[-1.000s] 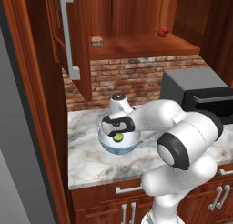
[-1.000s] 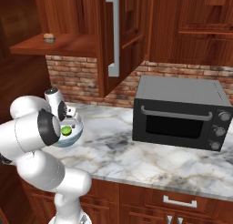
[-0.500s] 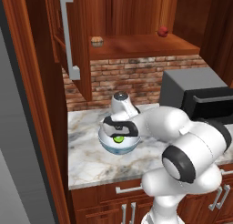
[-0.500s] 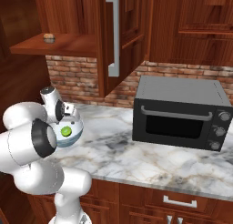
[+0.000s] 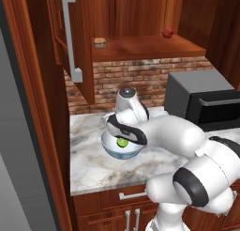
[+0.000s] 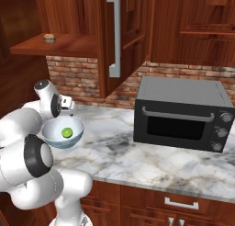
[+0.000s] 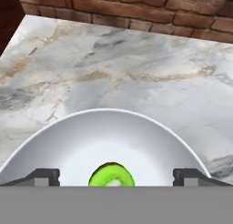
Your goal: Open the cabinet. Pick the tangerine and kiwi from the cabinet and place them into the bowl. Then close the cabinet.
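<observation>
**Kiwi in the bowl, tangerine next**

My gripper (image 7: 116, 175) hangs wide and empty over the bowl (image 5: 112, 150) at frame centre; the kiwi (image 5: 122, 142) lies inside. I should rise clear of the rim, then reach the tangerine (image 5: 99, 42) on the cabinet (image 5: 140, 47) shelf, upper left. My wrist hides the fingertips in the base views.

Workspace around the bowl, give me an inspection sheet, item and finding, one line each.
Surface: marble counter, brick wall behind.
Job's things: kiwi lies in the bowl; tangerine on the cabinet shelf; cabinet door open.
Clutter: small red fruit on the same shelf.
Tool: open, just above the bowl, holding nothing.
Cables: nothing seen.
Surroundings: dark microwave on the counter; low cabinets below.
</observation>
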Controlling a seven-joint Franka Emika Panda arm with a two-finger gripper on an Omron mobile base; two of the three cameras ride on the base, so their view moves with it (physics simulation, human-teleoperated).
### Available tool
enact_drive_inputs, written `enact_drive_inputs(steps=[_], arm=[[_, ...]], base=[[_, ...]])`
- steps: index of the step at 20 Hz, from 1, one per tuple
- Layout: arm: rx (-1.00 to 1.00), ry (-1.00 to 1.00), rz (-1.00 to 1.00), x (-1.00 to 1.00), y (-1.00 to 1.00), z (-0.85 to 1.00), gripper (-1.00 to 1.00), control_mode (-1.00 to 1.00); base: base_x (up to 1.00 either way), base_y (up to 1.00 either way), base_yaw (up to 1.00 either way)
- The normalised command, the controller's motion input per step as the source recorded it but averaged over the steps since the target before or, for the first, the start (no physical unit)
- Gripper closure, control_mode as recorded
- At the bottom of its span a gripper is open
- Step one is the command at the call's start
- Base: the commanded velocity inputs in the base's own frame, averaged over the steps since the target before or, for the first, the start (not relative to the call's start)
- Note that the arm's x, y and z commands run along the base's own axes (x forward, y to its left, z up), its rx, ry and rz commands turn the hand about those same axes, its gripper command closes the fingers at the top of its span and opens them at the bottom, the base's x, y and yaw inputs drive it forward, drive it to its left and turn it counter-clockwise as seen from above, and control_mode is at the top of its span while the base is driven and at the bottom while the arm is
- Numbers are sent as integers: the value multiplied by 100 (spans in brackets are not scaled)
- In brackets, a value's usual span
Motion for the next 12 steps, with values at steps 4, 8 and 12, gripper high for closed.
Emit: enact_drive_inputs(steps=[4,8,12], arm=[[0,-15,0,-12,0,64,-100,-100],[0,-12,0,-4,0,75,-100,-100],[0,-12,0,-6,0,84,-100,-100]], base=[[0,0,0],[0,0,0],[0,0,0]])
